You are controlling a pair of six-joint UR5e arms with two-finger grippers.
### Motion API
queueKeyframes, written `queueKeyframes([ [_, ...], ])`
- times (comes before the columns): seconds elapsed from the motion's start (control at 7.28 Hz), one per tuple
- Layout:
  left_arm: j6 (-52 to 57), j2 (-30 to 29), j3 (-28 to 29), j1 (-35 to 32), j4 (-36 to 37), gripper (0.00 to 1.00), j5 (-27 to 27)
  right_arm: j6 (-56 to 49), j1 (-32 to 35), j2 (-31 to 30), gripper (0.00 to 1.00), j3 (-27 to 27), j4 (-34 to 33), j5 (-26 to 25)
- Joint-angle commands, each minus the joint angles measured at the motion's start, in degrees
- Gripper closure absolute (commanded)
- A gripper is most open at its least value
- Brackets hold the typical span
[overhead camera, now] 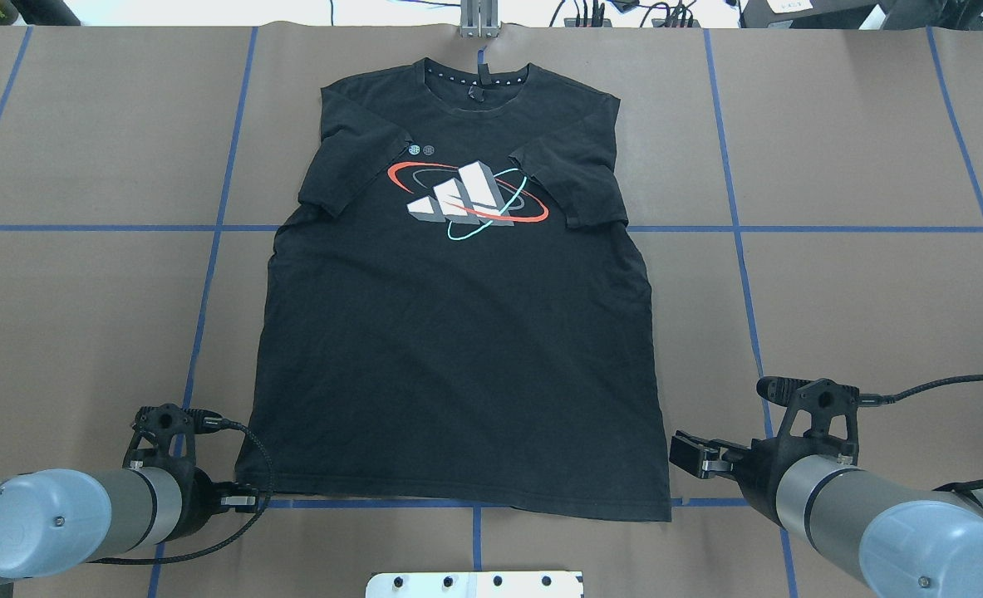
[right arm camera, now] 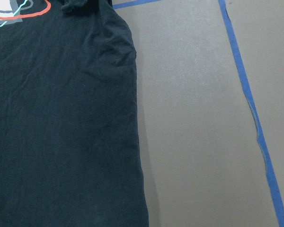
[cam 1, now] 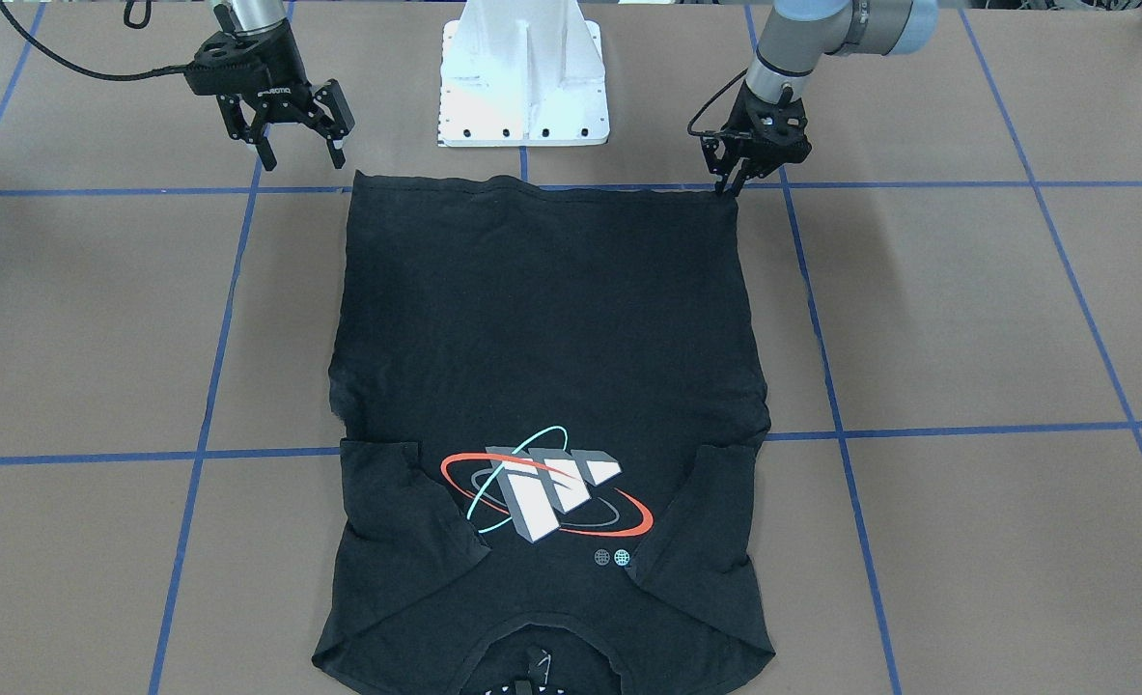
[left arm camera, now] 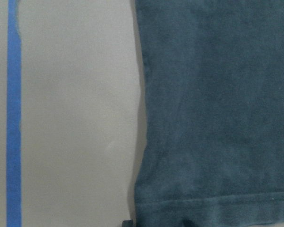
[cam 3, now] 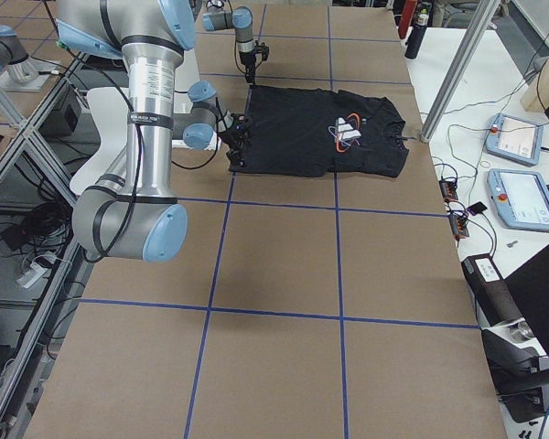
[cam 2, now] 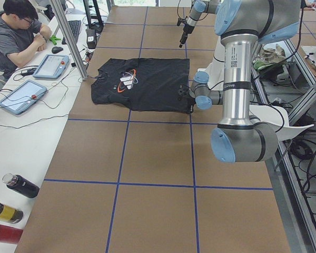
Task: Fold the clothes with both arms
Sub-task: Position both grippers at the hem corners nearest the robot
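The black T-shirt (cam 1: 542,328) lies flat and face up on the brown table, with both sleeves folded in beside its orbit logo (overhead camera: 466,199) and its collar far from the robot. My left gripper (cam 1: 728,185) is down at the hem corner on my left, and its fingers are closing on that corner; it also shows in the overhead view (overhead camera: 240,498). The left wrist view shows the same hem corner (left arm camera: 146,210) at its bottom edge. My right gripper (cam 1: 286,125) is open and empty, raised just outside the other hem corner (overhead camera: 665,508).
The white bolted pedestal base (cam 1: 524,77) stands just behind the hem. Blue tape lines (overhead camera: 732,228) cross the table. In the exterior left view an operator (cam 2: 16,31) sits at a side bench with tablets (cam 2: 21,97), beside a metal post (cam 2: 68,37).
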Motion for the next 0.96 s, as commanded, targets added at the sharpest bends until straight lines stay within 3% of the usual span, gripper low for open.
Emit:
queueKeyframes([
  [0.0, -0.1, -0.2, -0.2, 0.0, 0.0, 1.0, 0.0, 0.0, 0.1, 0.3, 0.0, -0.1, -0.1, 0.0],
  [0.27, 0.0, 0.0, -1.0, -0.4, 0.0, 1.0, 0.1, 0.0, 0.0, 1.5, 0.0, -0.5, -0.1, 0.0],
  [0.55, -0.1, -0.4, -1.8, -0.9, 0.1, 1.0, 0.2, 0.5, -0.4, 8.2, 0.0, -6.0, -0.5, -2.5],
  [0.82, -0.2, -0.5, -2.2, -1.0, 0.1, 1.0, 0.1, 2.9, -3.8, 10.1, 0.02, -9.0, -0.9, -5.4],
])
